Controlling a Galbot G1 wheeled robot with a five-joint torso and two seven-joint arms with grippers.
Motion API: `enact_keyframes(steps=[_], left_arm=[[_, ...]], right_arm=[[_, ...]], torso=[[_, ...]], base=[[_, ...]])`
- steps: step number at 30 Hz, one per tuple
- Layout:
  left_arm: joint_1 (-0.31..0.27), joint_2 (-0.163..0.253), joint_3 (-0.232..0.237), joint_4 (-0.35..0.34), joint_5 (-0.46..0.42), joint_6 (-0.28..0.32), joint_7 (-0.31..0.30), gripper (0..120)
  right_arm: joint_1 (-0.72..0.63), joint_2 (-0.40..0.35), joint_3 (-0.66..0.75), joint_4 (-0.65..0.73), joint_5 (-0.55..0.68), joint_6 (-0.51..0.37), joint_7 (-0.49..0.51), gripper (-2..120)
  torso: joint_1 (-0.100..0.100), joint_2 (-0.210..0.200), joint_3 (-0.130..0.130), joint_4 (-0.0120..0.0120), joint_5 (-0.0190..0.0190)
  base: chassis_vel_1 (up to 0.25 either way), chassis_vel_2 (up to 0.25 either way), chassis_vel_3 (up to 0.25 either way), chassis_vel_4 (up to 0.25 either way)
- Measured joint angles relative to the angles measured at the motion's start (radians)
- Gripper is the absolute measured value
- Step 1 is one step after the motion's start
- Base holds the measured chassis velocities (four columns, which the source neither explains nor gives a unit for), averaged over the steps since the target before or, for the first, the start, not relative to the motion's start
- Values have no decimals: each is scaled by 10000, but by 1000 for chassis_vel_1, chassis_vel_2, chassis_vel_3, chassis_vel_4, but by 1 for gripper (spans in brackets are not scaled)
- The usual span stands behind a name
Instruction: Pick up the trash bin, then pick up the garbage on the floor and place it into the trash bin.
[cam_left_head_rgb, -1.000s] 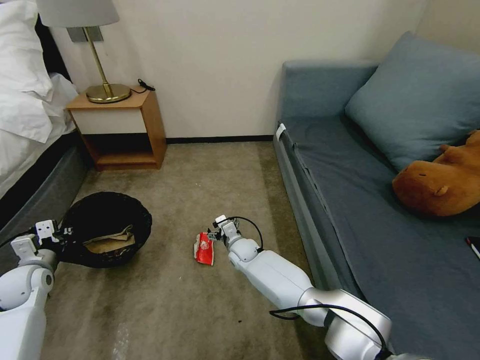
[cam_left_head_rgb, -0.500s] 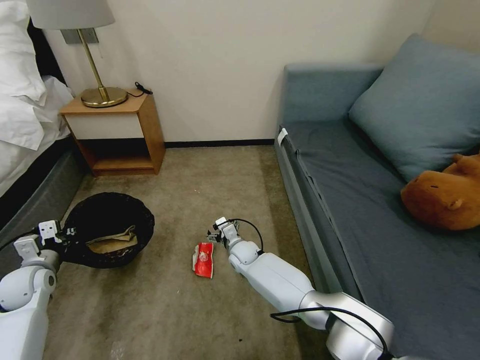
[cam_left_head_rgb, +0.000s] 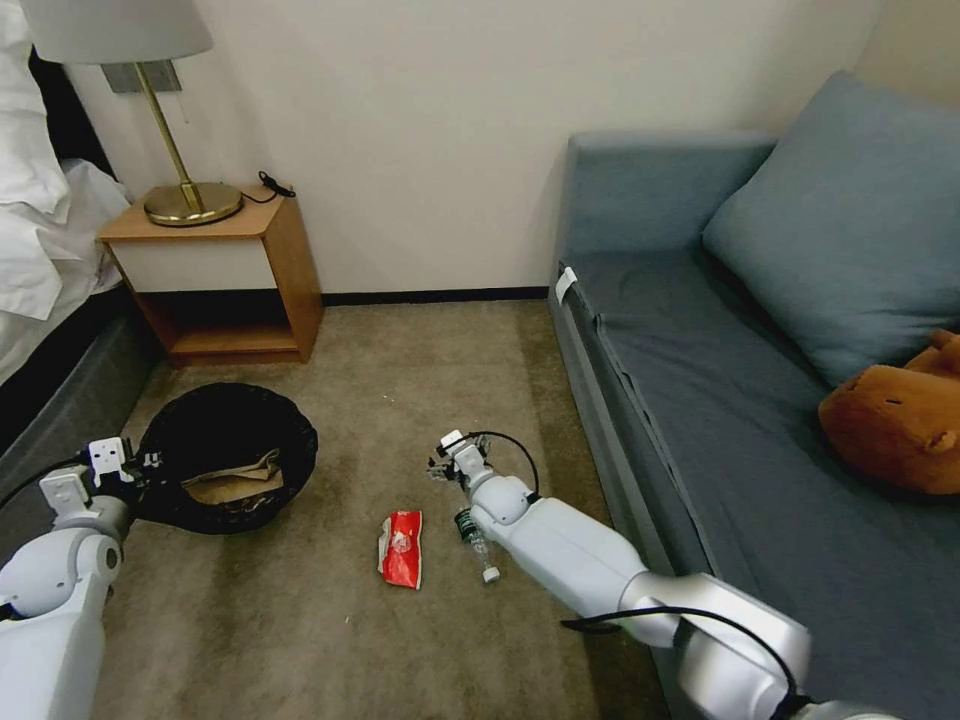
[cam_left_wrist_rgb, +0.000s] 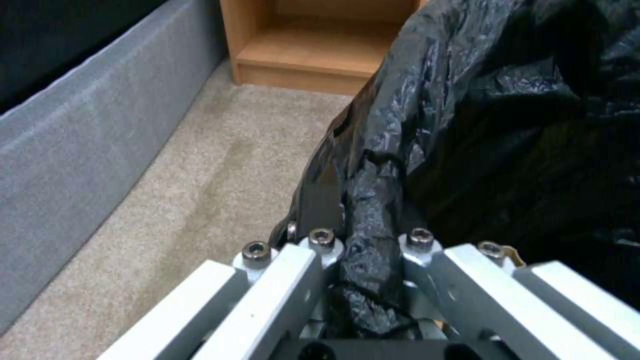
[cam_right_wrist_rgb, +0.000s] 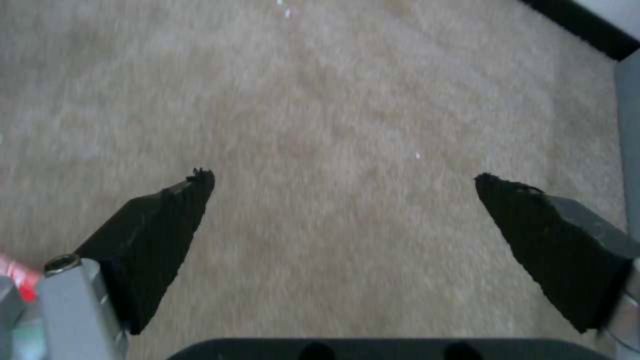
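Observation:
The trash bin (cam_left_head_rgb: 296, 432), lined with a crinkled black bag (cam_left_wrist_rgb: 480, 125), sits low on the left with a crumpled brown paper bag (cam_left_head_rgb: 232, 484) inside it. My left gripper (cam_left_head_rgb: 140, 470) (cam_left_wrist_rgb: 367, 245) is shut on the bin's bagged rim. On the carpet lie a red snack packet (cam_left_head_rgb: 402, 548) and, beside it, a small clear bottle with a green label (cam_left_head_rgb: 472, 538), partly under my right forearm. My right gripper (cam_left_head_rgb: 446, 466) (cam_right_wrist_rgb: 343, 180) hangs open over bare carpet, a little beyond both pieces. A red sliver of the packet (cam_right_wrist_rgb: 15, 272) shows in the right wrist view.
A wooden nightstand (cam_left_head_rgb: 215, 270) with a brass lamp (cam_left_head_rgb: 190, 200) stands by the far wall. The bed's grey base (cam_left_head_rgb: 60, 400) borders the left, and a blue sofa (cam_left_head_rgb: 720, 400) with a cushion and brown plush toy (cam_left_head_rgb: 900, 420) borders the right.
The head camera has shifted, sliding the whole scene. My right gripper has moved off the red packet toward the wall, and the bottle now shows beside my forearm. The left gripper still holds the bin.

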Motion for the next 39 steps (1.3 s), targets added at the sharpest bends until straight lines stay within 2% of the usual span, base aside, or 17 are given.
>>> enact_keyframes(steps=[3, 12, 21, 39], left_arm=[[65, 115, 24, 48, 8, -51, 50, 3], [151, 222, 14, 87, 8, -106, 113, 3], [32, 134, 166, 151, 130, -152, 143, 3], [-101, 1, 283, 117, 233, -89, 132, 3]], right_arm=[[518, -466, -783, 995, 1094, -1204, 86, 100], [785, -809, -1628, 2133, 2764, -2760, 678, 100], [182, -940, -1602, 2399, 3271, -3490, 1306, 100], [-817, -748, -1109, 1786, 2938, -3380, 1334, 100]], torso=[[0, 0, 0, 4, 0], [-1, 0, -1, 3, -1], [-1, 0, 0, 0, 0], [-1, 0, -1, 1, -1]], base=[[0, 0, 0, 0], [0, 0, 0, 0], [0, 0, 0, 0], [0, 0, 0, 0]])
